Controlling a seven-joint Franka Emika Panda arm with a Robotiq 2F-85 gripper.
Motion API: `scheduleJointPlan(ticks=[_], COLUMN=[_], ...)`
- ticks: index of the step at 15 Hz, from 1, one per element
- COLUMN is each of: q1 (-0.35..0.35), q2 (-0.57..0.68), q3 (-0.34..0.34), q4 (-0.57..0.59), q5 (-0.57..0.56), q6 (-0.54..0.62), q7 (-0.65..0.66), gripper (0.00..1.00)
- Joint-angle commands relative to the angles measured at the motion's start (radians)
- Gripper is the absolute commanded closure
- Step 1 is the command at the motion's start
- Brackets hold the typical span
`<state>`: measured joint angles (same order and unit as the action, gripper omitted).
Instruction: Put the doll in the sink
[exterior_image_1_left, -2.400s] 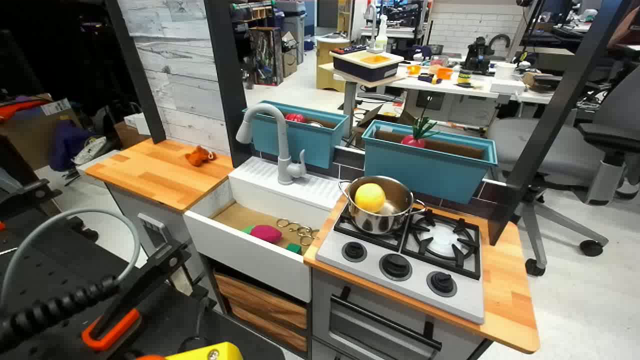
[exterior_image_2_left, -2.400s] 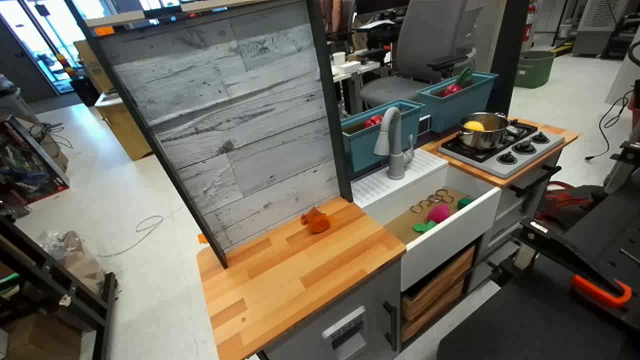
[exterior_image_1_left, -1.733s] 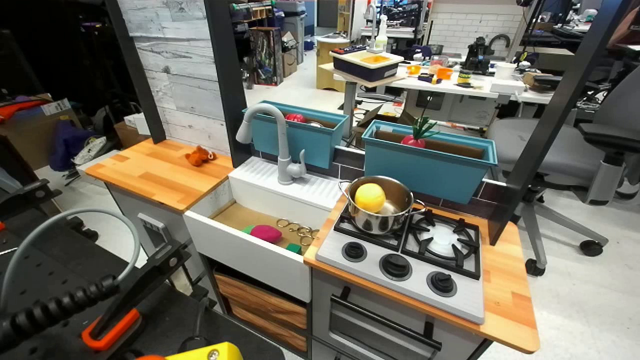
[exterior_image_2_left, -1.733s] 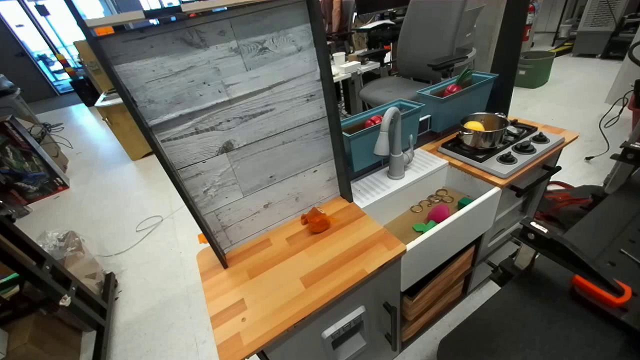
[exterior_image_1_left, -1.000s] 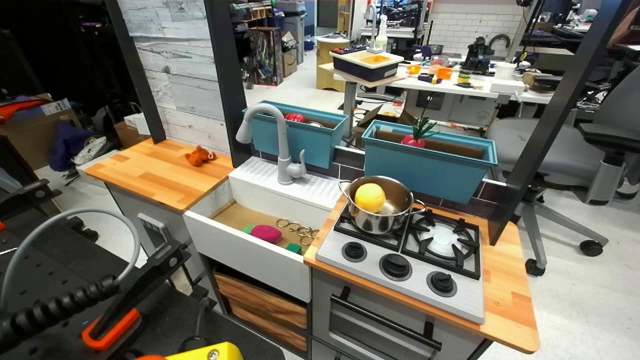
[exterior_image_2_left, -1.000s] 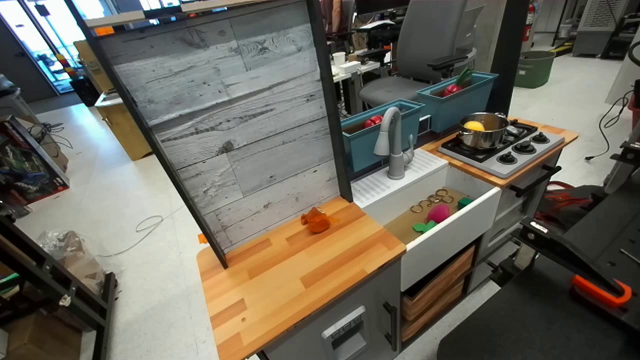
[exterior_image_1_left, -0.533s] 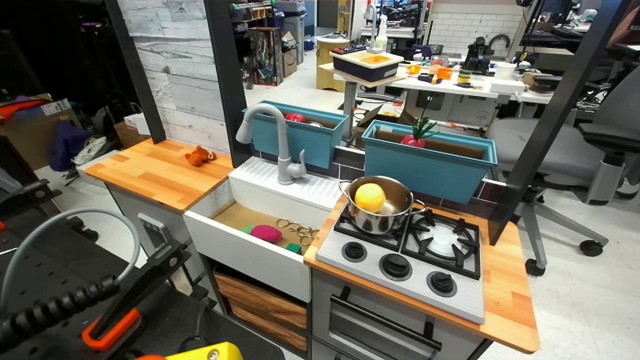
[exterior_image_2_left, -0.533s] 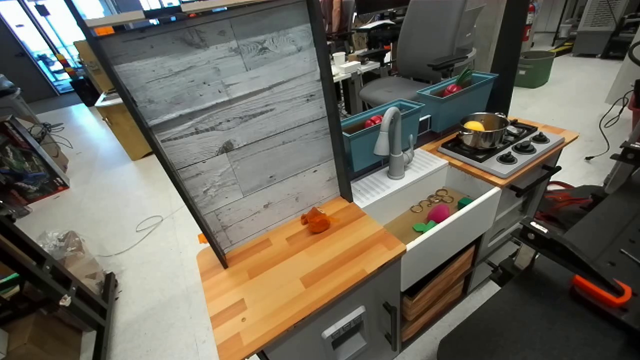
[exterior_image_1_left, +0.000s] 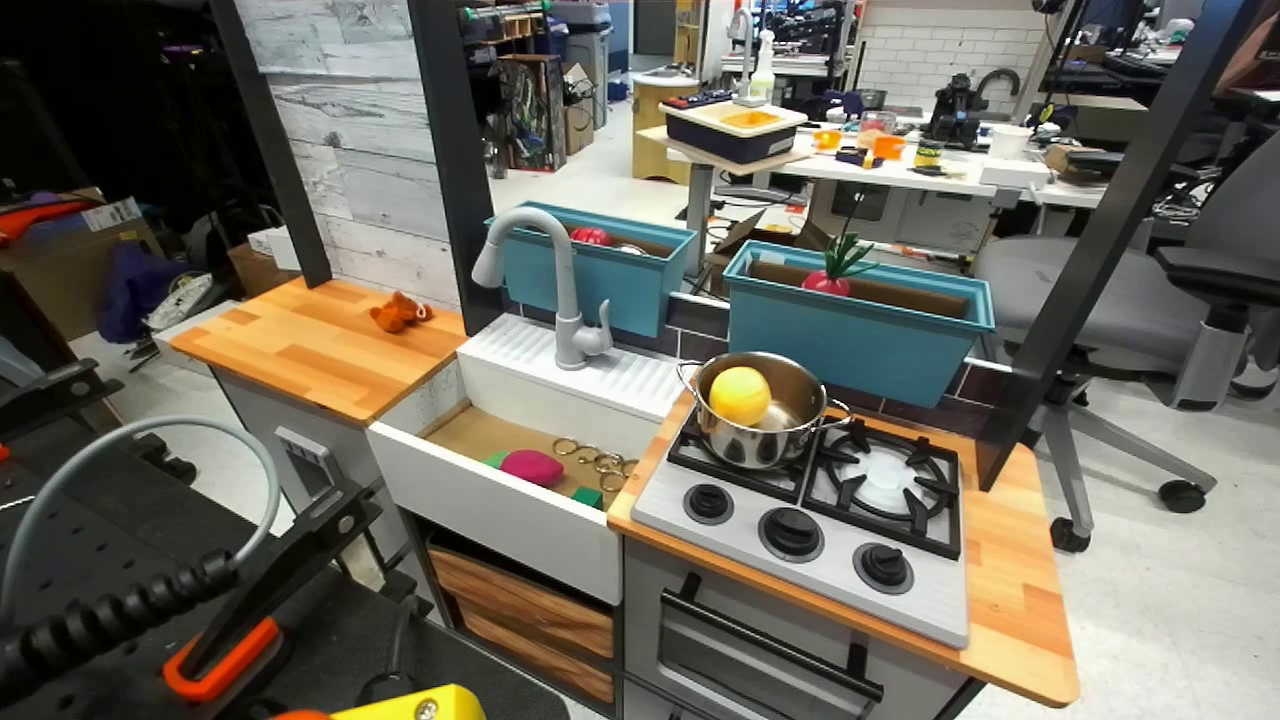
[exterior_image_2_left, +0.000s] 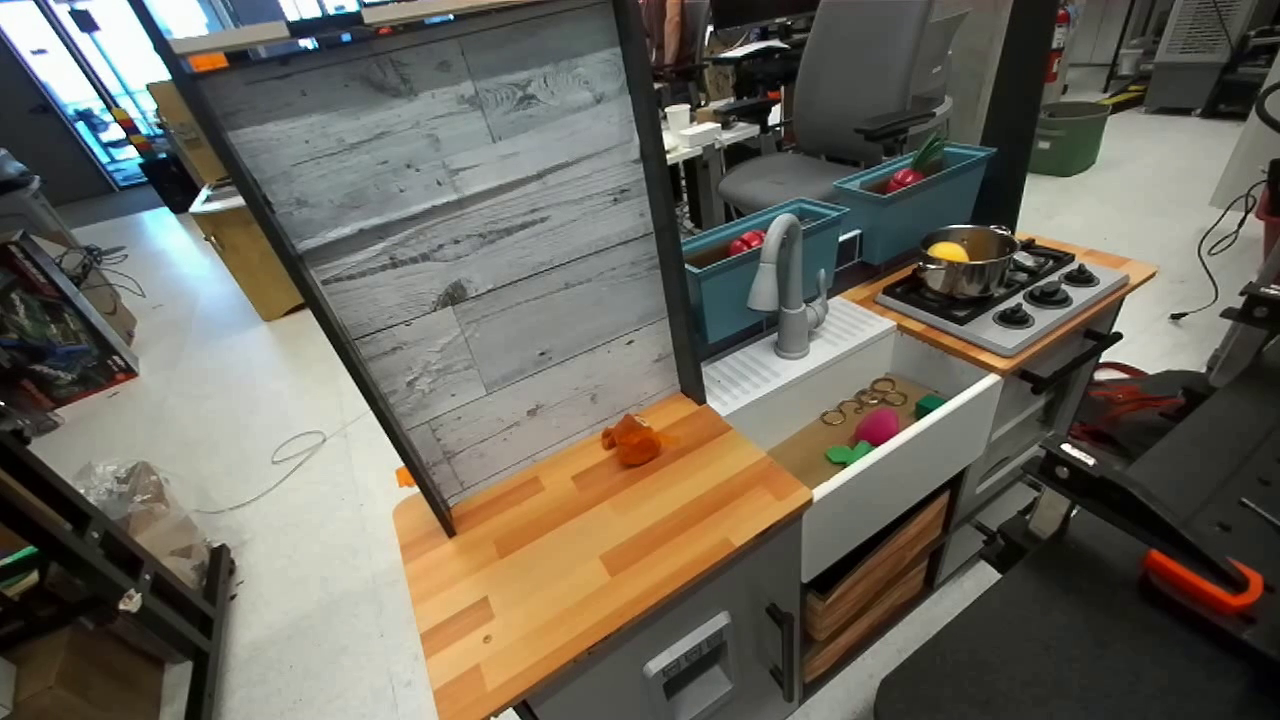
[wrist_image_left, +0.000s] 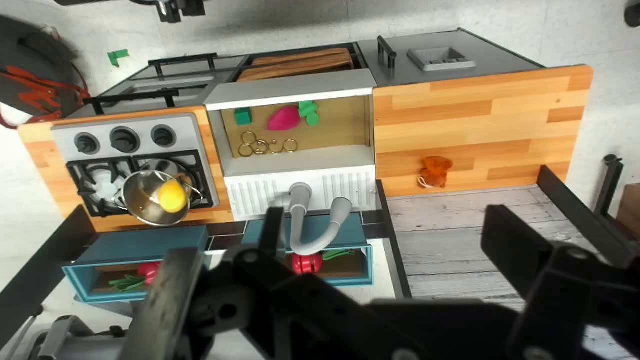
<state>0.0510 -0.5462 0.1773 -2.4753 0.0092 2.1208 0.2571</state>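
Observation:
The doll, a small orange-red soft toy with a white loop, lies on the wooden counter beside the sink, near the grey wood-look back panel. It shows in both exterior views (exterior_image_1_left: 398, 313) (exterior_image_2_left: 635, 441) and in the wrist view (wrist_image_left: 435, 171). The sink, a deep white basin, shows in both exterior views (exterior_image_1_left: 500, 515) (exterior_image_2_left: 900, 490) and in the wrist view (wrist_image_left: 295, 90). My gripper (wrist_image_left: 386, 230) shows only in the wrist view. Its black fingers are wide apart with nothing between them. It is high above the play kitchen, apart from the doll.
A grey faucet (exterior_image_1_left: 565, 290) arches over the sink's back ledge. Inside the sink lie a pink toy (exterior_image_1_left: 532, 467), green pieces and metal rings. A steel pot (exterior_image_1_left: 760, 440) with a yellow ball (exterior_image_1_left: 740, 396) stands on the stove. Teal bins (exterior_image_1_left: 850, 330) line the back. Dark posts (exterior_image_2_left: 660, 200) frame the panel.

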Motion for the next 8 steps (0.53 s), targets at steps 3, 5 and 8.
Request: scheduleJointPlan(ticks=[3,5,8], q1=[-0.001,0.014,0.049], q2=[0.39,0.524,0.732], q3=[0.058,0.056,0.029], q4=[0.168,0.236,0.341], q5=[-0.057,-0.076,-0.112], q6=[0.169,0.194,0.219], q7=[0.113,0.133,0.14], gripper=[0.0,0.0,0.0])
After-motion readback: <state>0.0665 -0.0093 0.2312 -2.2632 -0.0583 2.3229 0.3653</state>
